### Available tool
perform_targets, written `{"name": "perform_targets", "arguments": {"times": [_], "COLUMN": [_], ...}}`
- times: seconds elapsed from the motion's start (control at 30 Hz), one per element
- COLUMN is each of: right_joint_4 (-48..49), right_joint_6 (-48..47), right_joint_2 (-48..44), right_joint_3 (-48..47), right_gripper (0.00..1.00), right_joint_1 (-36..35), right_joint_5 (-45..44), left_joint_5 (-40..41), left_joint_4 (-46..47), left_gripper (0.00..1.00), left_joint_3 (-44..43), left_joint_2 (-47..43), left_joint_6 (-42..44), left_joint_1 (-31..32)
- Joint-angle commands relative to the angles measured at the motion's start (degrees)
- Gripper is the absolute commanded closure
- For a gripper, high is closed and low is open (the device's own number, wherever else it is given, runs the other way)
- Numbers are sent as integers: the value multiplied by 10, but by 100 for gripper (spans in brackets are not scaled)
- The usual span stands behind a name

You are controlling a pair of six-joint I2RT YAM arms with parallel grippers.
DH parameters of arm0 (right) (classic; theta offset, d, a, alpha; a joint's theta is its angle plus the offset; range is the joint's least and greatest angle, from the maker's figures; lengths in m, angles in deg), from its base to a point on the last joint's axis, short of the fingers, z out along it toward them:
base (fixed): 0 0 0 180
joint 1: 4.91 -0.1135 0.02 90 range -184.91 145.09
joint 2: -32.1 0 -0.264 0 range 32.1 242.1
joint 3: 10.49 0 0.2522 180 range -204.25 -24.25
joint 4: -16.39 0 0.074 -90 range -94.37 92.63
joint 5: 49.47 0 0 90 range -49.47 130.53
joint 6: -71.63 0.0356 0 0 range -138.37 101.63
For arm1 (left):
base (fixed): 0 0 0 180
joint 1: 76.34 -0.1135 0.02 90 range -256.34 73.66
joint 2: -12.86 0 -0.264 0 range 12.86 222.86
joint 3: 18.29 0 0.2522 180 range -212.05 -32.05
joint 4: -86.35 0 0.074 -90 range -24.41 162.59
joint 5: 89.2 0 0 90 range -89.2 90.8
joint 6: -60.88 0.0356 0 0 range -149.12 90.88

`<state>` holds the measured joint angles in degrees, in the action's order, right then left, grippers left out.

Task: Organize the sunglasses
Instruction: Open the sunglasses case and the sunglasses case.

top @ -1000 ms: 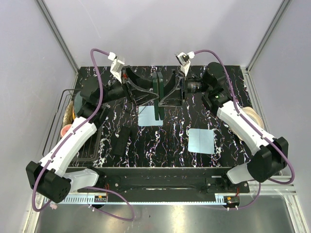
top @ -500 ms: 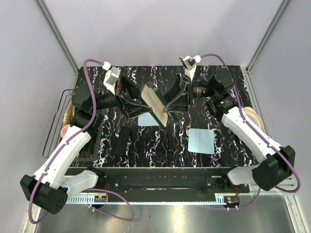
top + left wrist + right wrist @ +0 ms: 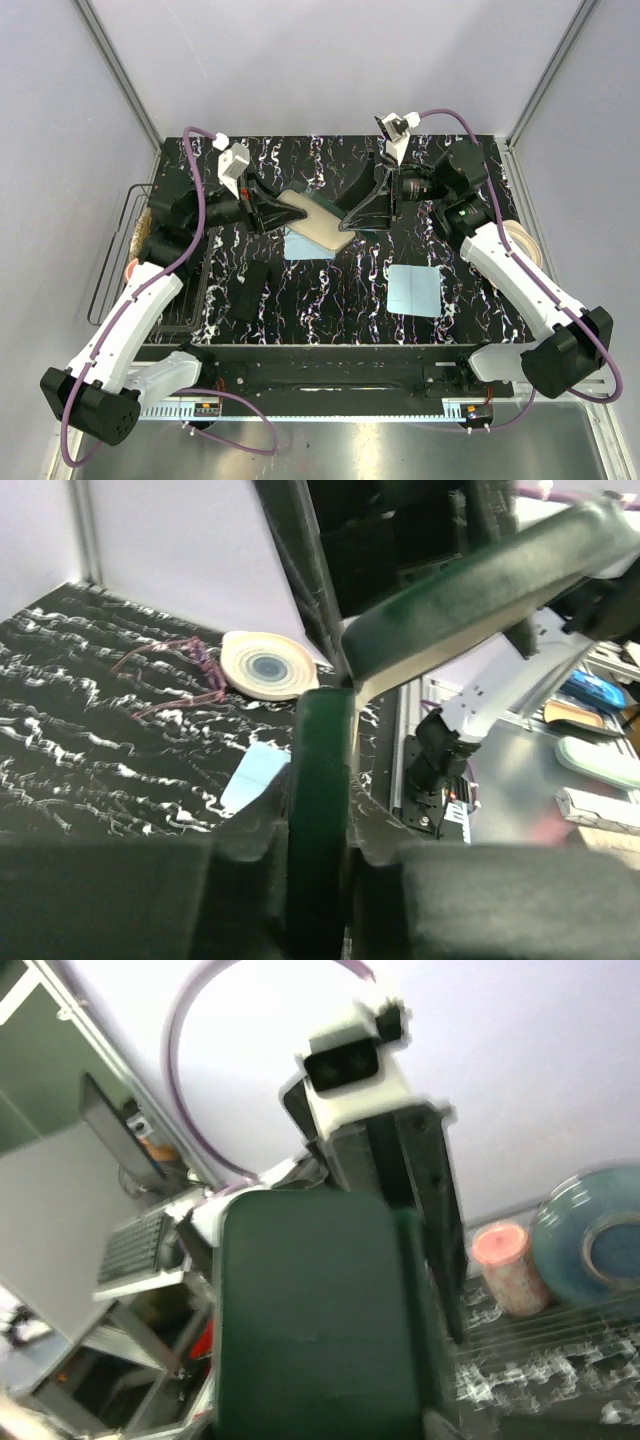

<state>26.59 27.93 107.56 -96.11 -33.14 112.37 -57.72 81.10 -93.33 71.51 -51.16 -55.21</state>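
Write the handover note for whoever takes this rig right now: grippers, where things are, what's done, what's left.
Left gripper: clamped on one half of the green case.
Right gripper: clamped on the other half.
Case: held off the table between the arms, hinged open, cream lining up; nothing visible inside.
Dark item, likely the sunglasses: on the table by the left arm, not held.
Blue cloth lies below the case, other cloth nearer the right arm.
Done: case opened.
Left: glasses into the case, close it, set it down.

Robot lab cell: aluminium-framed wall panels (image 3: 330,60), left arm (image 3: 130,320) and right arm (image 3: 520,275) mounted on the frame in front of the marbled table (image 3: 360,290).
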Motion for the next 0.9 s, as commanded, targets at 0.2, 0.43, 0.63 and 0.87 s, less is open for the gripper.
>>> {"name": "perform_targets", "arguments": {"times": [0.2, 0.43, 0.63, 0.87], "right_joint_4": [-117, -316, -387, -487], "right_joint_6": [-87, -169, -230, -346], "right_joint_2": [-8, 52, 151, 289], "right_joint_3": [-66, -110, -128, -181], "right_gripper": [100, 100, 100, 100], "right_joint_1": [-10, 1, 91, 175], "right_joint_5": [-34, -164, -145, -141], "left_joint_5": [136, 296, 543, 557], "left_joint_4": [-63, -134, -272, -337], "left_gripper": [5, 1, 1, 1], "left_joint_3": [5, -13, -36, -3], "left_joint_2": [-5, -20, -42, -45], "left_joint_6": [46, 41, 45, 43], "left_joint_1": [-11, -11, -19, -26]}}
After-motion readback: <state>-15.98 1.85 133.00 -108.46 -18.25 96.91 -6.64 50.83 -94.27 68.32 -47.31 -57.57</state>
